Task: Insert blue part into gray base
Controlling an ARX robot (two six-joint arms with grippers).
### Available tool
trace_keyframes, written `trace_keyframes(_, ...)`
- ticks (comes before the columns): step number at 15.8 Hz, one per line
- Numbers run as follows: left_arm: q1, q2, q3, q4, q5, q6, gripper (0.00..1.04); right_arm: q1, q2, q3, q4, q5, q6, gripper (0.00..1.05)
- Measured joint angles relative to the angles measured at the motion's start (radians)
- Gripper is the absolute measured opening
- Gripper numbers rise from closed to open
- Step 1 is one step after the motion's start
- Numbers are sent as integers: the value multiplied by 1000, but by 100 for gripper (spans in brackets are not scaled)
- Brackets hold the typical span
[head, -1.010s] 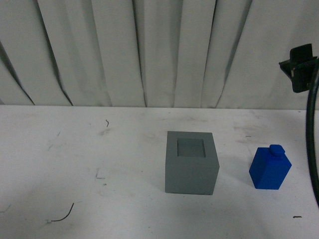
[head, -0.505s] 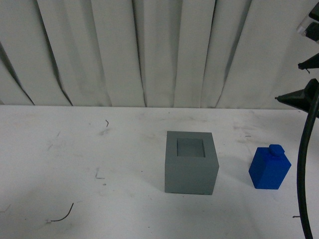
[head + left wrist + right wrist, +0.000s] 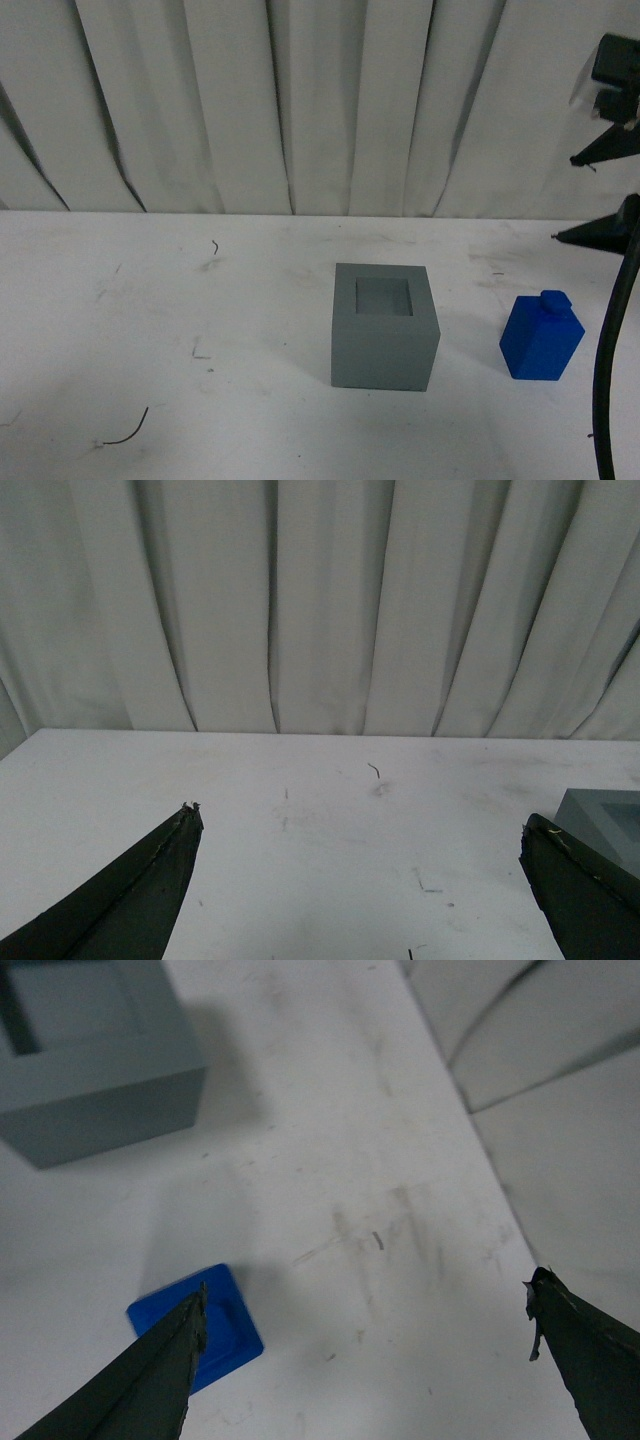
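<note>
Blue part: stands upright on the table, knob on top, nothing touching it. It sits below the right claw. In the right wrist view it lies under one finger, not centred in the gap.

Right claw: fingers spread wide, empty, held high over the table. Judgement: the wide spread is there to clear the block's sides on the way down. The claw needs a sideways correction first, or that finger lands on the block.

Gray base: on the far side of the blue part from the right claw, near it but clearly apart. The recess faces up and is empty. Judgement: an upward recess calls for a straight drop from above, so the block should be gripped by its sides.

Left claw: also wide and empty, high over the table. A corner of the base shows just behind one finger. Judgement: idle, or placed to steady the base.

Approach under way, nothing gripped yet.
</note>
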Motion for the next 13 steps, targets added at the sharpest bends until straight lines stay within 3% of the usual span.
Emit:
trace_keyframes(5, 0, 0, 0, 0, 0, 0, 98, 5, 114, 180, -340, 60, -254, 98)
trace_keyframes(8, 0, 0, 0, 0, 0, 0, 98, 6, 179, 230, -388, 111, -322, 98)
trace_keyframes(13, 0, 0, 0, 0, 0, 0, 98, 40, 281, 305, -455, 116, -348, 98)
